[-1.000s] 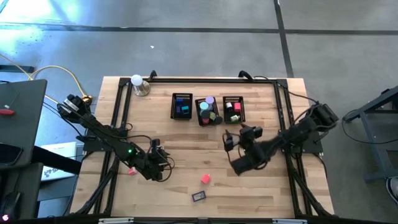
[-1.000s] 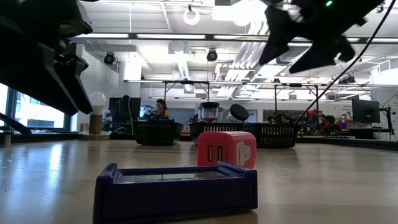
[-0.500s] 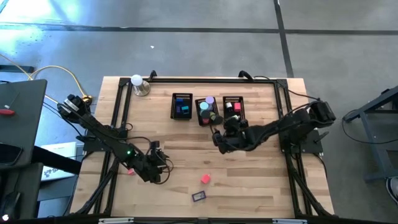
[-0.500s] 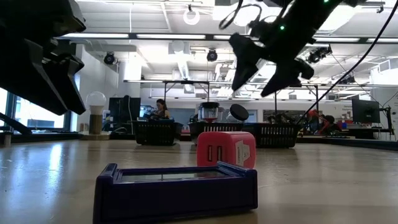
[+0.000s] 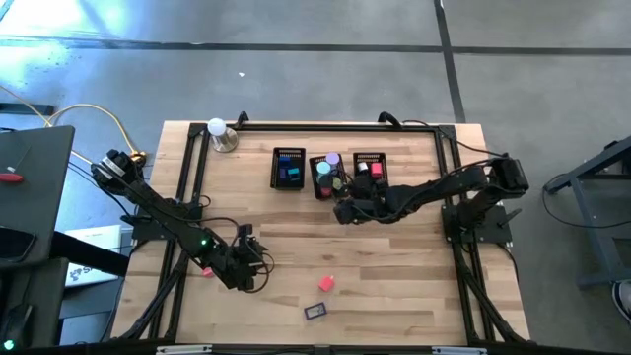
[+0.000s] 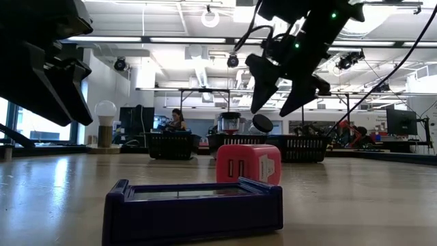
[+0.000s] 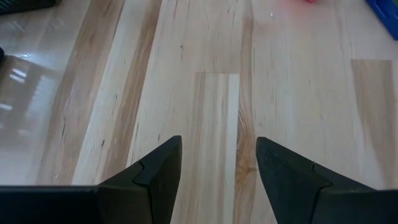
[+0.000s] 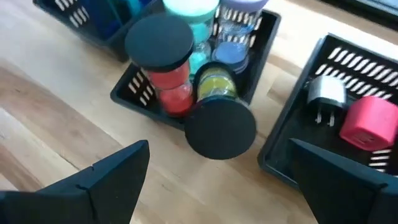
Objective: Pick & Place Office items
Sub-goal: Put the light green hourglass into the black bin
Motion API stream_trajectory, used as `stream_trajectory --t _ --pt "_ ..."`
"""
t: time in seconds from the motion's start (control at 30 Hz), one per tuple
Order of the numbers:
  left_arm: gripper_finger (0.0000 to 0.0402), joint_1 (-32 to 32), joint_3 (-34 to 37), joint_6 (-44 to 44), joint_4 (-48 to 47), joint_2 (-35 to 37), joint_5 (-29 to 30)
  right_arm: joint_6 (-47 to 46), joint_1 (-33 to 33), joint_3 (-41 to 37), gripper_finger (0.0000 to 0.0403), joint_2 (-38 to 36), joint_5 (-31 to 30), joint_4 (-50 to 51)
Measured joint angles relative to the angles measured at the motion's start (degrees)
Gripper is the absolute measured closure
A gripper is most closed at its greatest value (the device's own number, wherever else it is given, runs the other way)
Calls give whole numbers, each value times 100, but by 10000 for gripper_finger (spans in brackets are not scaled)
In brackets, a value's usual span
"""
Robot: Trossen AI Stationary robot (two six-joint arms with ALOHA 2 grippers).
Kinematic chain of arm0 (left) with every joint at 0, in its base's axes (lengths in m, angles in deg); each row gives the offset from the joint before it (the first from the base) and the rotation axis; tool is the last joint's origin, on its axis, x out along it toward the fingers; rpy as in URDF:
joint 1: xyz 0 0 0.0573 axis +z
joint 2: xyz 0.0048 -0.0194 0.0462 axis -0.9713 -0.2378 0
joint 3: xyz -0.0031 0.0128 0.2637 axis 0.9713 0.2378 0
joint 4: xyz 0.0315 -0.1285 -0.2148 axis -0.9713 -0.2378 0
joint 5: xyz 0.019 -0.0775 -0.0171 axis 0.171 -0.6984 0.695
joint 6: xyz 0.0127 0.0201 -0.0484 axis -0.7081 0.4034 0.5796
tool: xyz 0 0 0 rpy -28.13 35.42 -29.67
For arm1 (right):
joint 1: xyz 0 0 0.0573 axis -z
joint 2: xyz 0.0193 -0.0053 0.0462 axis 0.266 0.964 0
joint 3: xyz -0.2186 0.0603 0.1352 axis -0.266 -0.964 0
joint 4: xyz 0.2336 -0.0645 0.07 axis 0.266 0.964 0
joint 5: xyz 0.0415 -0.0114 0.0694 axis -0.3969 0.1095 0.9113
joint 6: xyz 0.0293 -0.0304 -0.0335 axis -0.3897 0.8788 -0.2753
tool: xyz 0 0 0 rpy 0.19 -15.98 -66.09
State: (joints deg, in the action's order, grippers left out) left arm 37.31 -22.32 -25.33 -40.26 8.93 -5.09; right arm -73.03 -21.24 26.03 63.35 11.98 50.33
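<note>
The right hand (image 5: 342, 210) hangs above the bench (image 5: 414, 286), just in front of the middle bin (image 5: 316, 187), its fingers spread wide and holding nothing. Right before it, that bin holds small jars — one with a black lid (image 8: 158, 41) over red, a teal-topped one (image 8: 189, 9), a purple one (image 8: 241, 7) and a yellow-green one (image 8: 217, 87). A black round lid (image 8: 220, 128) sits at the bin's near edge. The next bin (image 8: 280, 155), beside the hand, holds a white plug (image 8: 328, 93) and a pink block (image 8: 368, 122).

The left hand (image 5: 248, 258) waits low over bare bench, its fingers (image 7: 155, 174) apart and empty. A pink cube (image 5: 326, 284) and a dark blue flat box (image 5: 315, 312) lie on the bench, well apart from both hands.
</note>
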Motion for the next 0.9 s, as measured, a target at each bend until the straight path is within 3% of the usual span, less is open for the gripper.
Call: stream_trajectory --t 0.9 --pt "204 26 0 2 -29 0 57 894 562 2 39 484 533 -676"
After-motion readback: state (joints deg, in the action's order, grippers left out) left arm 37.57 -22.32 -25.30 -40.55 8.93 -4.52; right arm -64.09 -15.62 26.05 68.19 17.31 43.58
